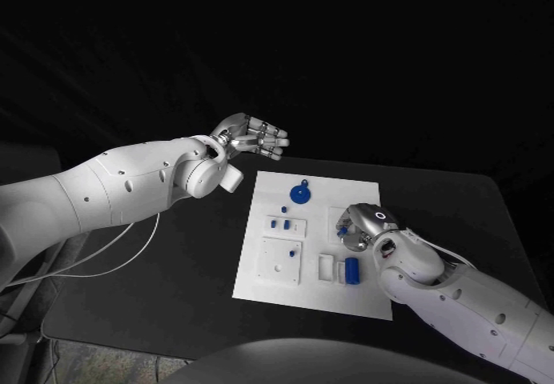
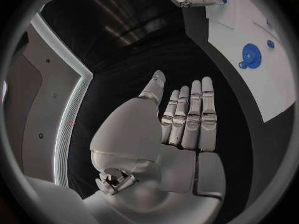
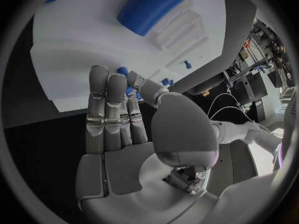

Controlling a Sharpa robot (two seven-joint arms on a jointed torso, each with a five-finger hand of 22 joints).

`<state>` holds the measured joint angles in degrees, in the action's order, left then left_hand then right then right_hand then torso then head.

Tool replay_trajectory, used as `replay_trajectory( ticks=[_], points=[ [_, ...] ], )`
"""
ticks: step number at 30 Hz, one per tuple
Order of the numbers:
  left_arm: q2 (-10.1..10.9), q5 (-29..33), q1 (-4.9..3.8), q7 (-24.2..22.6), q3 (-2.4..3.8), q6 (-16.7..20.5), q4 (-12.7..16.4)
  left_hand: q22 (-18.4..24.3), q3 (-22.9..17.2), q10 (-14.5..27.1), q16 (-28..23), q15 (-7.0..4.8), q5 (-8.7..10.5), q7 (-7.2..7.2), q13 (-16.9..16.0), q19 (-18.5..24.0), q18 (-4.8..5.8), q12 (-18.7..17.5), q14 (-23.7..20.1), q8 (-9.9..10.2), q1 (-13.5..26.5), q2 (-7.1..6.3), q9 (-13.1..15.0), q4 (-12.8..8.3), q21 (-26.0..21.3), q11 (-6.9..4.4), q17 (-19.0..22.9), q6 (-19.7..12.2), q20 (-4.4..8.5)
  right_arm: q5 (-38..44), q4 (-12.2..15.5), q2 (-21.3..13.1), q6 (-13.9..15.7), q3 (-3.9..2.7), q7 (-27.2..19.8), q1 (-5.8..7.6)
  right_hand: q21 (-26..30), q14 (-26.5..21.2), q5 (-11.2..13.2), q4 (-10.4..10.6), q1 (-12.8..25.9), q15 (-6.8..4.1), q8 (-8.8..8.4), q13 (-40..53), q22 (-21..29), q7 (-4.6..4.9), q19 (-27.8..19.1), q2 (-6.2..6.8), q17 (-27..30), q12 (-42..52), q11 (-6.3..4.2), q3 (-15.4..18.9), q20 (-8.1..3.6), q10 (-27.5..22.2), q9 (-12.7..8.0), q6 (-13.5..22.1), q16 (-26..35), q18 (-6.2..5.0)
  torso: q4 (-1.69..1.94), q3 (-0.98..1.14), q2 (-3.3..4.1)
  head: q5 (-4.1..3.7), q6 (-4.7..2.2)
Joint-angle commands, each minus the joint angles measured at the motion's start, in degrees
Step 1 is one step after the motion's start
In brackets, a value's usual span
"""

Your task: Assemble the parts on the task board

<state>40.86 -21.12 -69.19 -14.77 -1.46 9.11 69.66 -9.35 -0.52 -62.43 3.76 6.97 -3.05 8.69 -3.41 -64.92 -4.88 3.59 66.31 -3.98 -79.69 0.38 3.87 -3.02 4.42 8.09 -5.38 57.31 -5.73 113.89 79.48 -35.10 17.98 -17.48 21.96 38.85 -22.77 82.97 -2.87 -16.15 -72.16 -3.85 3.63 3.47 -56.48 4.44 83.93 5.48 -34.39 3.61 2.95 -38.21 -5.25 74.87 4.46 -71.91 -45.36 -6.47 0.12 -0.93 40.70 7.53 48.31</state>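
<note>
Board (image 1: 260, 288) is my landmark: the white task board lies flat on the black surface (image 1: 138, 296) in front of me. My right hand (image 1: 360, 228) rests over the board's right-hand part, fingers (image 3: 107, 97) laid together and reaching down onto it, with a small blue part (image 3: 129, 87) pinched between thumb and fingertips. Just beside that hand, nearer me, a blue cylinder (image 1: 351, 272) lies in its white cradle on the board. A blue round disc (image 1: 300, 194) sits near the board's far edge, and small blue pegs (image 1: 279, 226) stand in the board's left part. My left hand (image 1: 252, 137) is raised beyond the board's far left corner, fingers (image 2: 190, 119) straight, released, holding nothing.
</note>
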Motion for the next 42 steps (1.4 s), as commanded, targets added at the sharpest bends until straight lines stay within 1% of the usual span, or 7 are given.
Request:
replay_trajectory(
  ticks=[1, 14, 21, 28, 31, 37, 42],
  points=[
    [-0.1, 0.97, -0.07, -0.87, 0.05, -1.07, 0.05, 0.05, -0.01, 0.37, -0.22, 0.03, 0.09, 0.03, -0.04, 0.09, -0.54, 0.16, -0.45, 0.25, 0.3, 0.22, 0.01, 0.37, 0.22, -0.04, -0.03, 0.12, -0.18, 0.75, 1.04, -0.16, 2.66, 0.04, 0.25, 0.02, -0.37, 0.09, 0.09, 0.08, 0.06, -0.35, 0.09, 0.41, -0.37, -0.04, 0.86, -0.29, -0.08, 0.26, -1.82, -0.41, -0.38, 3.79, 0.07, -0.65, 0.07, -0.31, 0.0, 0.08, 0.0, 0.01, -0.02],
    [-0.17, 0.8, -0.08, -0.81, 0.05, -0.77, 0.02, 0.18, 0.04, 0.39, -0.22, 0.03, 0.11, 0.07, -0.04, 0.11, -0.56, 0.16, -0.48, 0.26, 0.29, 0.33, 0.0, 0.38, 0.31, -0.02, -0.16, 0.0, -0.19, 0.4, 9.71, -3.82, 3.02, -2.32, -0.23, 1.31, -0.57, 0.23, 0.09, 0.3, 0.01, -0.47, 0.06, 0.38, -1.98, -0.2, 0.89, -0.1, -0.43, 0.21, -2.0, -0.42, -0.55, 4.34, 0.18, -1.2, 0.33, -0.14, -0.11, -0.04, -0.05, 0.03, -0.03],
    [-0.42, 0.5, -0.08, -0.76, 0.06, -0.65, -0.02, 0.19, 0.01, 0.39, -0.22, 0.03, 0.11, 0.08, -0.04, 0.1, -0.57, 0.16, -0.47, 0.26, 0.16, 0.41, 0.0, 0.34, 0.33, -0.03, -0.17, -0.04, -0.18, -0.82, 12.06, -2.91, 2.07, -2.64, -1.82, 1.66, -0.43, 0.23, 0.09, 0.4, 0.06, -0.49, 0.06, 0.35, -2.38, -0.21, 0.88, -0.07, -0.56, 0.17, -2.03, -0.32, -0.55, 4.45, 0.19, -1.26, 0.39, -0.21, -0.07, -0.04, -0.05, 0.46, -0.13],
    [-1.26, 0.1, -0.08, -0.8, 0.06, -0.42, -0.46, 0.22, -0.02, 0.4, -0.22, 0.03, 0.08, 0.08, -0.03, 0.11, -0.58, 0.16, -0.47, 0.25, 0.0, 0.53, 0.0, 0.28, 0.36, -0.03, -0.18, -0.05, -0.17, -0.84, 11.68, 0.29, 2.0, 0.3, -3.34, 1.71, -0.12, 0.23, 0.1, 0.39, -0.02, -0.49, 0.06, 0.34, -2.58, -0.2, 0.89, -0.13, -0.65, 0.18, -2.04, -0.12, -0.54, 4.47, 0.2, -1.24, 0.43, -0.24, 0.27, -0.06, -0.1, 1.02, 0.07],
    [-1.91, -0.34, -0.09, -0.81, 0.05, -0.32, -0.8, 0.22, -0.02, 0.36, -0.21, 0.02, 0.09, 0.09, -0.03, 0.11, -0.59, 0.17, -0.46, 0.25, -0.02, 0.56, 0.0, 0.28, 0.37, -0.04, -0.19, -0.04, -0.17, -0.11, 10.96, 2.07, 2.26, 2.96, -4.01, 1.72, -0.05, 0.24, 0.1, 0.36, -0.03, -0.49, 0.06, 0.34, -2.61, -0.2, 0.91, -0.13, -0.66, 0.18, -2.04, -0.12, -0.54, 4.47, 0.2, -1.25, 0.44, -0.26, 0.32, -0.1, -0.05, 1.99, 0.3],
    [-2.88, -0.66, -0.09, -1.02, 0.06, 0.01, -1.08, 0.23, -0.01, 0.32, -0.2, -0.01, 0.07, 0.09, -0.04, 0.12, -0.58, 0.18, -0.4, 0.26, -0.08, 0.63, 0.0, 0.3, 0.4, -0.06, -0.21, -0.05, -0.16, 0.02, 9.12, 4.83, 2.62, 6.4, -5.08, 1.49, 0.21, 0.25, 0.1, 0.23, -0.06, -0.51, 0.07, 0.33, -2.78, -0.22, 1.0, -0.08, -0.7, 0.17, -2.04, -0.13, -0.57, 4.52, 0.21, -1.3, 0.52, -0.34, 0.42, -0.25, -0.02, 3.41, 0.8],
    [-3.62, -0.75, -0.09, -1.18, 0.07, 0.0, -1.37, 0.22, -0.01, 0.27, -0.2, -0.03, 0.07, 0.07, -0.03, 0.09, -0.59, 0.18, -0.34, 0.25, -0.09, 0.65, 0.0, 0.3, 0.43, -0.07, -0.23, -0.05, -0.14, 0.06, 7.49, 6.58, 2.21, 8.13, -5.49, 1.07, 0.55, 0.26, 0.09, 0.17, -0.04, -0.52, 0.05, 0.33, -2.83, -0.2, 1.06, -0.12, -0.73, 0.17, -2.03, -0.16, -0.57, 4.52, 0.18, -1.26, 0.58, -0.46, 0.32, -0.16, -0.04, 4.09, 1.11]
  ],
)
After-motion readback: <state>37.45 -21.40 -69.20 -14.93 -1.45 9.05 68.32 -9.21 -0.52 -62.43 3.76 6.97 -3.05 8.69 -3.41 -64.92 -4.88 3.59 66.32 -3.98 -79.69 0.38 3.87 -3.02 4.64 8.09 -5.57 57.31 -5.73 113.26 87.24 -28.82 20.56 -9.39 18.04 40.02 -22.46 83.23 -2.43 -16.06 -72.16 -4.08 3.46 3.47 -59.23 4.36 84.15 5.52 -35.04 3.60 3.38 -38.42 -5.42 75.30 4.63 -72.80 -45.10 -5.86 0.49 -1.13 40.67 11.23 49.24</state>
